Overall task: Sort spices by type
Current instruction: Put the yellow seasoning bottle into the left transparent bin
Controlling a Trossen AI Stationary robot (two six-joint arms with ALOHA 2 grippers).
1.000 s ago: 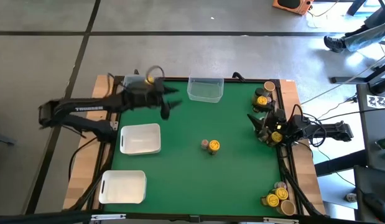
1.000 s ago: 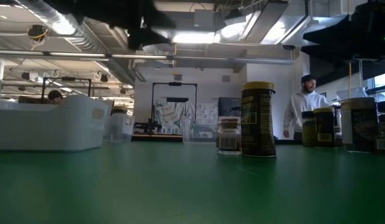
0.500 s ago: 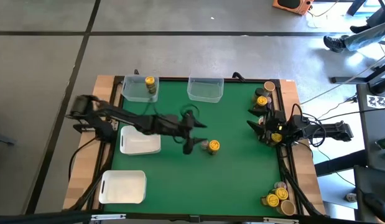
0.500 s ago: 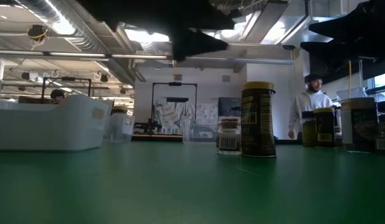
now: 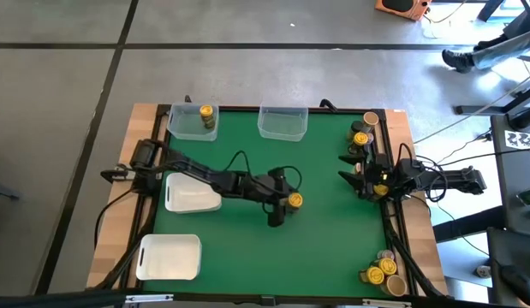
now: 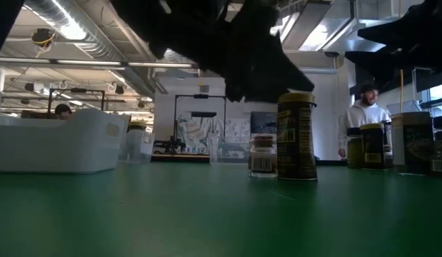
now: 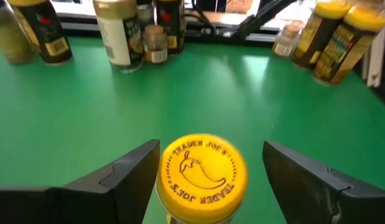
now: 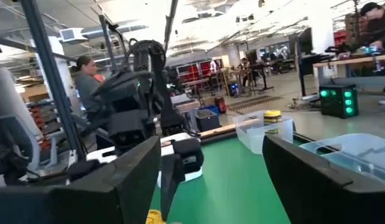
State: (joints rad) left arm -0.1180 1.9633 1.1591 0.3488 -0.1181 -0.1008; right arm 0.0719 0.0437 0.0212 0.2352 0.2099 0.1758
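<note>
Yellow-lidded round spice jar [image 7: 203, 169] stands upright near the middle of the green-topped table [image 5: 324, 248], touching a smaller grey-lidded jar [image 6: 262, 153]. Left gripper [image 5: 280, 205] reaches over from the left edge, fingers apart, one on each side of the yellow lid, neither touching it in the left wrist view. Jar looks rigid and light, with a smooth printed lid; a hold on the ribbed lid rim or just below it on the body seems safest, since its neighbour crowds one side. One more yellow-lidded jar sits in the clear plastic tub [image 5: 192, 124] at the far left corner; a second tub [image 5: 282, 122] is beside it. Other jars cluster along the right edge, at the far and near corners. Right gripper [image 5: 360, 178] waits at the right edge, fingers apart, nothing held. Two white trays [image 5: 193, 190] lie along the left edge.
</note>
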